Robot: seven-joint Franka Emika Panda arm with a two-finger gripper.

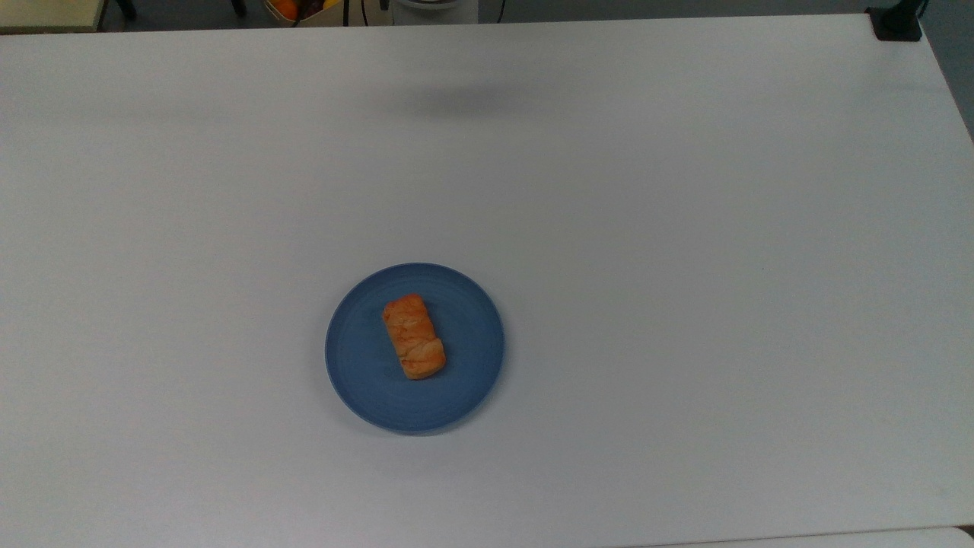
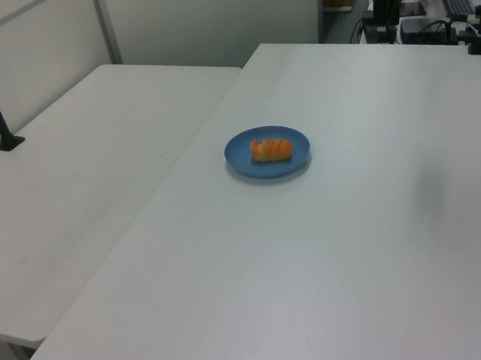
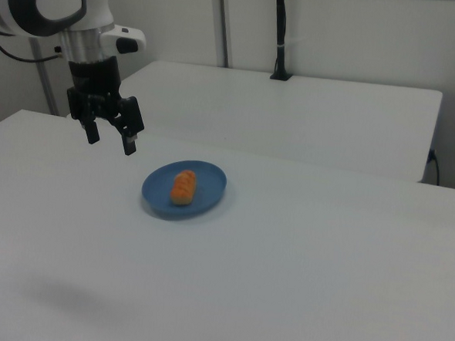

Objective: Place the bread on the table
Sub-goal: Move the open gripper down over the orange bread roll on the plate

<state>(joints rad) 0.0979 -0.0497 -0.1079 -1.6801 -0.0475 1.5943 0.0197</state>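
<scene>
- One big white table point(image 1: 685, 228) takes up most of the scene, and plenty of it is bare on every side of the plate, so I'd guess finding a spot to set things down won't be hard.
- Next down in size is my arm point(image 3: 44, 5). In the right view it hangs up high at the right view's left, wrist pointing straight down, well apart from the plate and well above the table.
- Blue plate point(image 1: 358, 358) sits flat on the table, a bit toward the top view's left of centre and nearer the bottom edge.
- My gripper point(image 3: 110, 136) is spread wide with nothing between the fingers point(image 3: 129, 143), tips aimed at the tabletop.
- Bread point(image 1: 414, 336) lies on the plate, roughly in the middle, long axis running a little off the top view's vertical.
- Handling guess: it looks light and soft, with a glazed braided top that could be a bit slick. I'd expect it to squash or tear if I clamp hard.
- Best hold, I reckon, is across the short width at mid-length, fingers coming down along the two long sides, gentle squeeze only.
- I'd likely need to turn my wrist to line up with that slant, and keep the tips off the plate's rim.
</scene>
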